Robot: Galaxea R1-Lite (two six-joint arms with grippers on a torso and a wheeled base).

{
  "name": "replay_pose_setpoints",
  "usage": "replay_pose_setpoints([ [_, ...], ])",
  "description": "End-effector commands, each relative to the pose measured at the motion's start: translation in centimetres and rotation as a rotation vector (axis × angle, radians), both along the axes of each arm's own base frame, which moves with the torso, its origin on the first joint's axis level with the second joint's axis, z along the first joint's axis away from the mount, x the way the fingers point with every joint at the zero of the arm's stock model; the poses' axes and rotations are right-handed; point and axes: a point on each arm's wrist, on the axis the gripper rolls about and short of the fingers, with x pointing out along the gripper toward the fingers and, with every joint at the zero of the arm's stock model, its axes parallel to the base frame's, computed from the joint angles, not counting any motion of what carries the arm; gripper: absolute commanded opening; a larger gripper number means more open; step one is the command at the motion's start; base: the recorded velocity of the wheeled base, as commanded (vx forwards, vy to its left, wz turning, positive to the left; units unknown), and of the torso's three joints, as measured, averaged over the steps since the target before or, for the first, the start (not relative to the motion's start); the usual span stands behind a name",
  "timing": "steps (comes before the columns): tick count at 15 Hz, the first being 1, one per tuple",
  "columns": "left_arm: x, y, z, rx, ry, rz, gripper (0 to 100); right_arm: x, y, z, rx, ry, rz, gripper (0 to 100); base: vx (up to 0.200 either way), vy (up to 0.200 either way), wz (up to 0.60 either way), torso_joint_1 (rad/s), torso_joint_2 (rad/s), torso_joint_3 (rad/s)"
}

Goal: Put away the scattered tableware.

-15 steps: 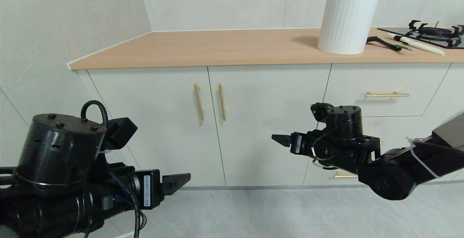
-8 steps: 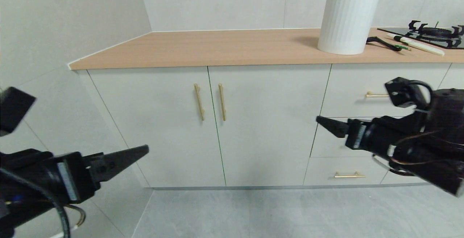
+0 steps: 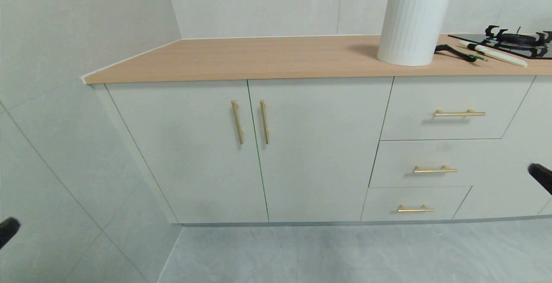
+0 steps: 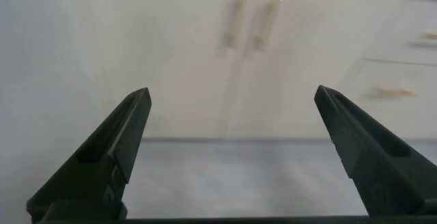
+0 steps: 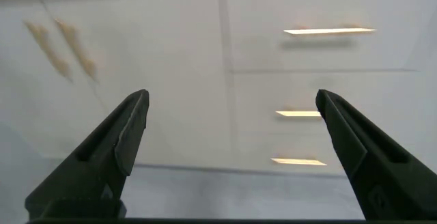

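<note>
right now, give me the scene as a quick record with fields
left claw: open, empty, facing the cabinet doors
right claw: open, empty, facing the drawers
counter: white ribbed container upright; black utensil and white utensil lying beside it, toward the hob
hob: at the counter's right end
task state: both utensils not yet put away

Left pincer (image 4: 232, 94) sits low on the left, jaws spread wide; right pincer (image 5: 232, 95) is a bit higher on the right, same spread.
</note>
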Motion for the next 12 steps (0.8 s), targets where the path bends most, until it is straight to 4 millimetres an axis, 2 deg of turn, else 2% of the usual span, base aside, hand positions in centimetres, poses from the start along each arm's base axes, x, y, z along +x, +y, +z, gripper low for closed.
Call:
replay_pose_setpoints([
  [1, -5.2, 1.2, -1.6, 0.041, -0.181, 0.121, 100, -9.9, -2.7, -1.7, -0.089, -0.133, -0.125, 100, 0.000, 0.000, 0.00, 0.000, 0.00, 0.000],
  [3, -6.4, 1.2, -2.0, 0.039, -0.232, 0.169, 100, -13.2, -2.7, -2.8, -0.125, -0.137, -0.200, 100, 0.000, 0.000, 0.00, 0.000, 0.00, 0.000],
  [6, -7.8, 0.9, -3.5, 0.063, -0.291, 0.259, 100, -14.4, -2.1, -4.1, -0.151, -0.159, -0.274, 100, 0.000, 0.000, 0.00, 0.000, 0.00, 0.000],
  [8, -8.8, 0.4, -4.8, 0.081, -0.335, 0.302, 100, -14.0, -2.2, -5.0, -0.150, -0.127, -0.311, 100, 0.000, 0.000, 0.00, 0.000, 0.00, 0.000],
  [10, -8.4, 0.4, -5.5, 0.104, -0.314, 0.348, 100, -13.6, -2.3, -5.6, -0.137, -0.106, -0.342, 100, 0.000, 0.000, 0.00, 0.000, 0.00, 0.000],
  [12, -7.7, 0.5, -6.7, 0.114, -0.264, 0.357, 100, -12.1, -2.3, -8.1, -0.114, -0.033, -0.316, 100, 0.000, 0.000, 0.00, 0.000, 0.00, 0.000],
])
